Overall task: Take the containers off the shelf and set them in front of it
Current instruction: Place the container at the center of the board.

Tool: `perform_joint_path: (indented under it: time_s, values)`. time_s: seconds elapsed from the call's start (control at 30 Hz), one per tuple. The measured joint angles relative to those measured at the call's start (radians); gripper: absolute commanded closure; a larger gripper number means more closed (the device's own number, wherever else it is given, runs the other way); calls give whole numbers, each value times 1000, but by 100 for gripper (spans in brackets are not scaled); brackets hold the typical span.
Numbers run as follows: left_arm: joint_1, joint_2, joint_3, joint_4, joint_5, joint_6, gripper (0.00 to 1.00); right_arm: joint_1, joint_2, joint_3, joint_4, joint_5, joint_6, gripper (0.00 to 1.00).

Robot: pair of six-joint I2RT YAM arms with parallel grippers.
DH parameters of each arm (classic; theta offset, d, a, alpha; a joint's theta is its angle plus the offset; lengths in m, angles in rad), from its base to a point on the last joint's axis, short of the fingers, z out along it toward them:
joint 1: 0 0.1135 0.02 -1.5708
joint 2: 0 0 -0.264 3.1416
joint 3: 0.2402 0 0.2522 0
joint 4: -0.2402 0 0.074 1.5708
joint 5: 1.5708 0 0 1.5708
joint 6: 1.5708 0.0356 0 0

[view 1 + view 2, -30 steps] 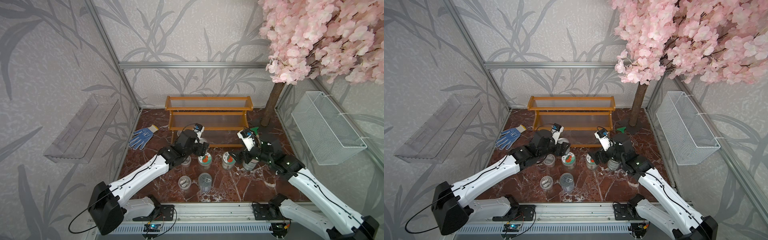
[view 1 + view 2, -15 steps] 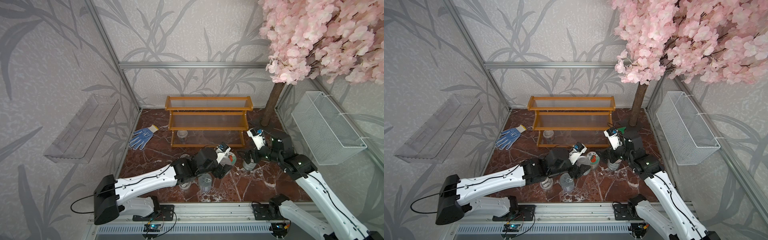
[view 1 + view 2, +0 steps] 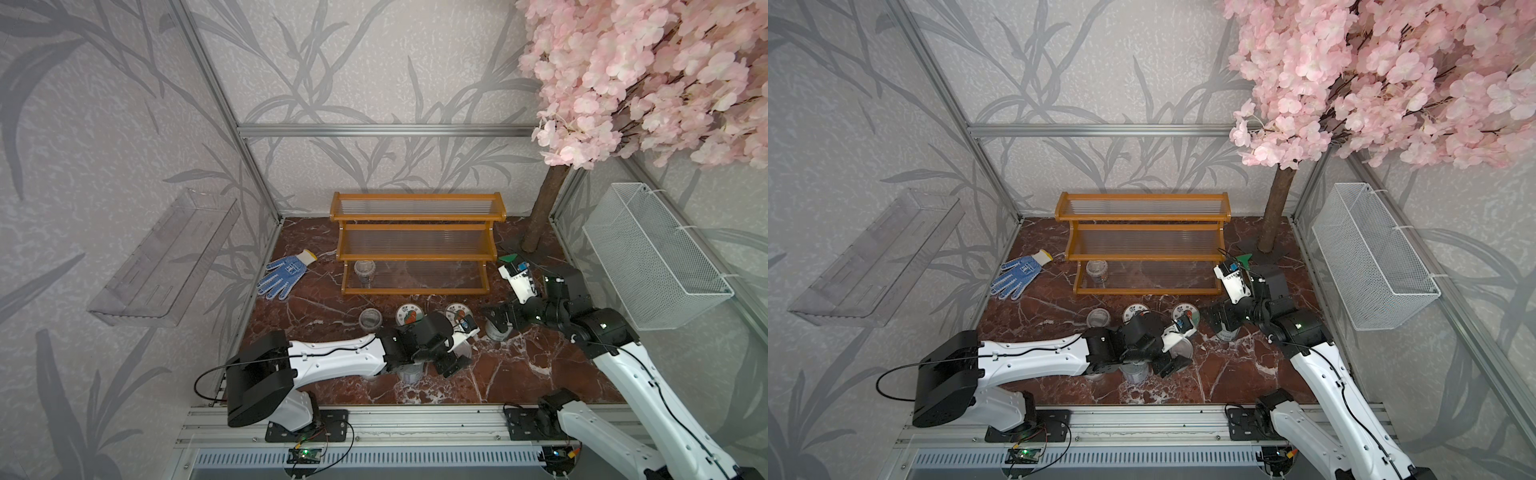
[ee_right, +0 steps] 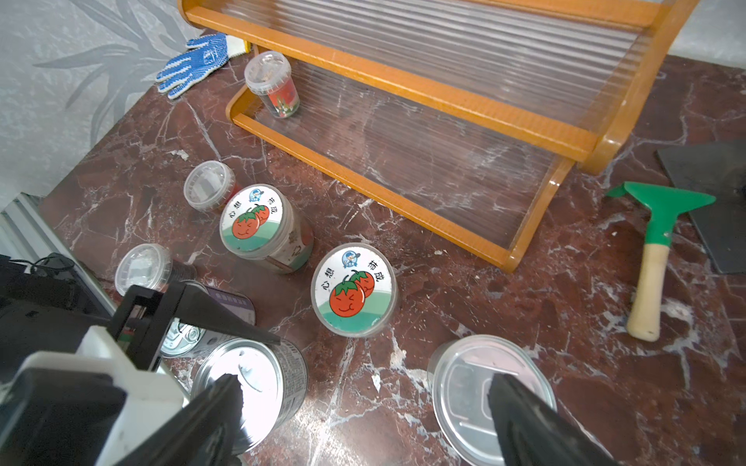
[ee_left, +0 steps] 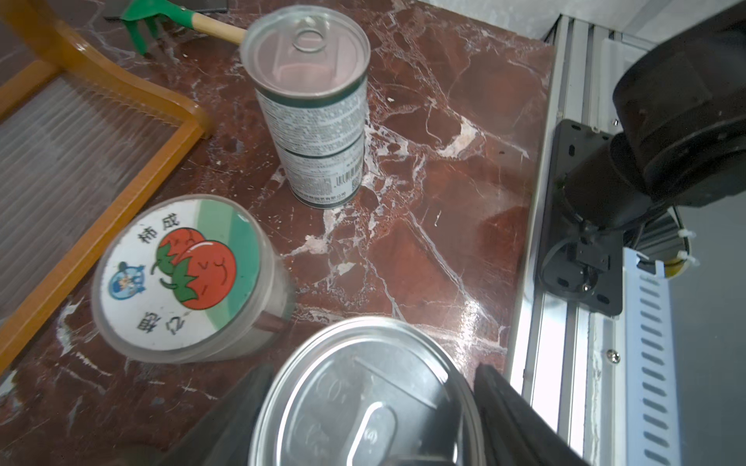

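Tin (image 5: 365,407) sits clamped in left end effector (image 5: 367,379).

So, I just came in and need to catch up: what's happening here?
The left gripper holds a short silver pull-tab tin low in front of the orange-brown wooden stepped shelf. The right gripper hangs open near the tall labelled tin. One clear plastic cup sits on the bottom tier.

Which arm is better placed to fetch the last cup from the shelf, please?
Left, probably: the cup stands at the shelf's left end, once the left gripper releases its short tin. The open right gripper would reach across the jars.
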Motion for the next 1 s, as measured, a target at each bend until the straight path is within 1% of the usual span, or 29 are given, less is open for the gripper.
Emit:
perform_joint_path:
  time_s: [0.2,0.3,0.63,0.77,1.0]
  values:
    - [-24,59,-13,50,24,68,28,-39,1,17,-24,18,-15,1]
    - [-29,88,-13,68,28,83,28,-46,2,19,-31,24,-21,1]
    - [-32,139,-35,115,44,90,25,-50,2,19,-37,28,-28,1]
    - [-33,143,-35,120,46,88,19,-51,2,19,-37,32,-33,1]
    - [-33,149,-35,120,55,84,19,-54,-3,18,-37,34,-32,1]
